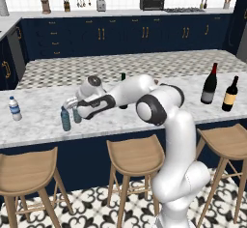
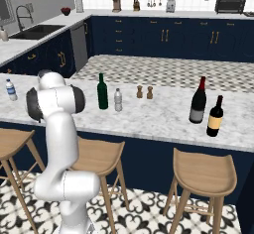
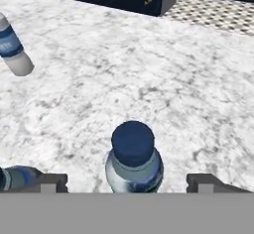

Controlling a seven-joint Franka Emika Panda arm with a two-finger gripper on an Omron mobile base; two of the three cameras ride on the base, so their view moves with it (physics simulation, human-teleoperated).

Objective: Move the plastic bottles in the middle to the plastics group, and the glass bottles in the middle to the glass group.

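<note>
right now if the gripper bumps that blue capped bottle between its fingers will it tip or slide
Probably tip. The blue-capped bottle stands upright, narrow and tall for its base, and looks like thin, light plastic. The marble counter looks smooth, so a low nudge might slide it instead. The gripper is open around it, so nothing steadies it.

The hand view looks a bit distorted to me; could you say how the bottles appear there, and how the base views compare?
Hand view: the pale blue bottle between the open gripper is foreshortened from above, and the white bottle with the blue band leans with perspective. Left base view: soft, coarse rendering, flat light, weak shadows. Right base view: the green bottle shows no glare.
</note>
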